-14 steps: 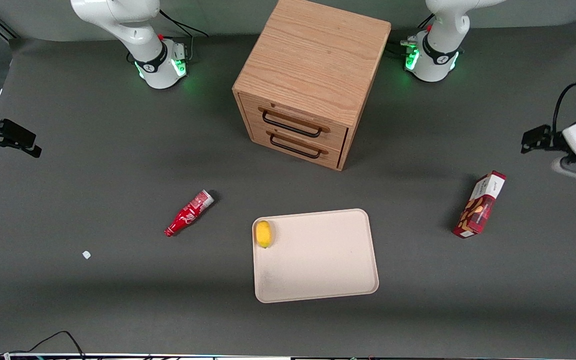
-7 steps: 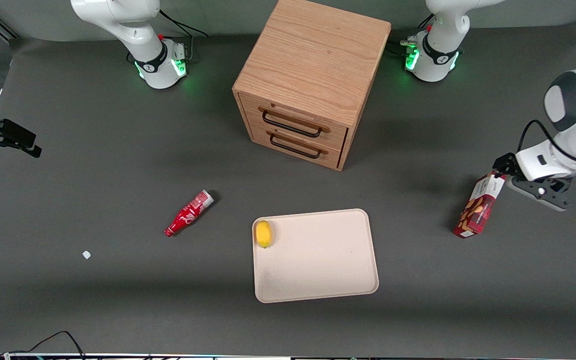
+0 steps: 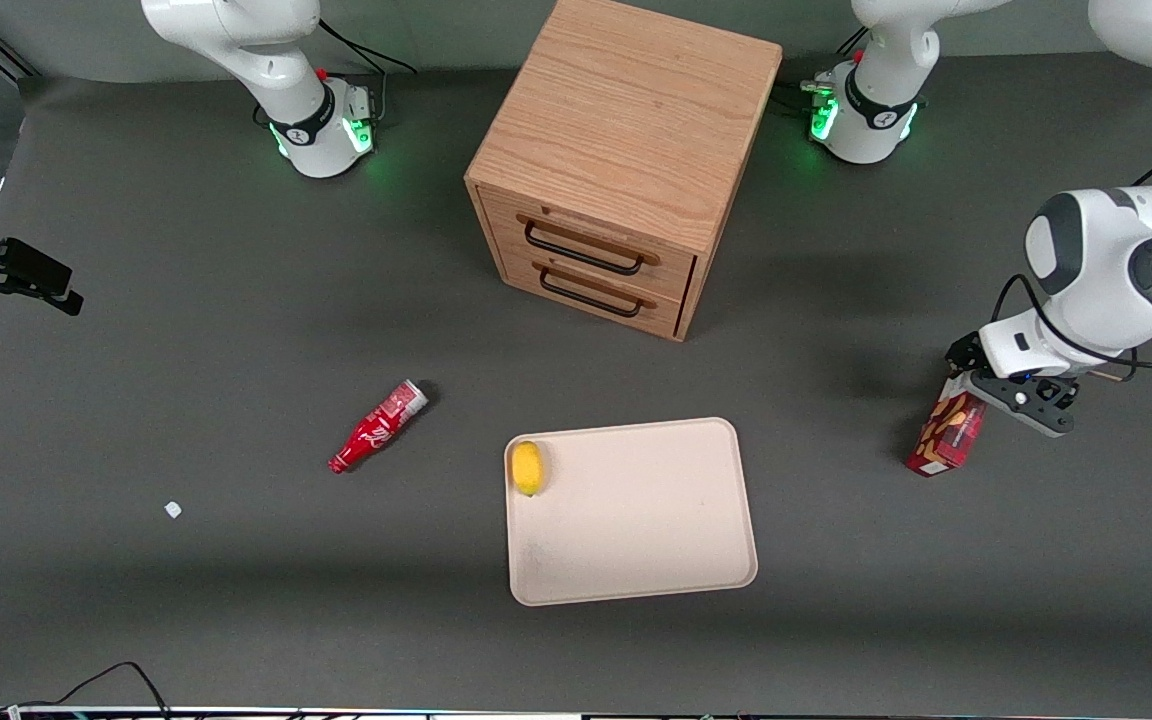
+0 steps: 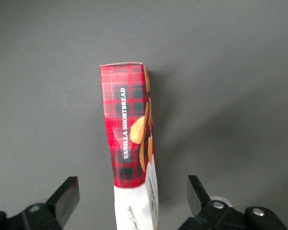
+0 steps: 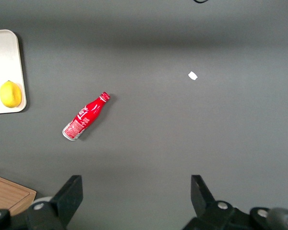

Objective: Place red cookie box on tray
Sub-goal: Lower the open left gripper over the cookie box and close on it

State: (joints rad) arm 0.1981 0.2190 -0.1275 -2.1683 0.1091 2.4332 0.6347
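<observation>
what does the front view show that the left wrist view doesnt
Of the two, only the front view shows the tray with a lemon on it, the red soda bottle, the wooden drawer cabinet and a small white scrap. Only the left wrist view shows the gripper open, its fingers apart on either side of the red cookie box, and the words VANILLA SHORTBREAD on the box. Both show the box lying on the dark table with the gripper above its white end.

Glossy cardboard red cookie box (image 4: 129, 143), matt tray (image 3: 636, 560), wood-grain cabinet (image 3: 626, 110).
</observation>
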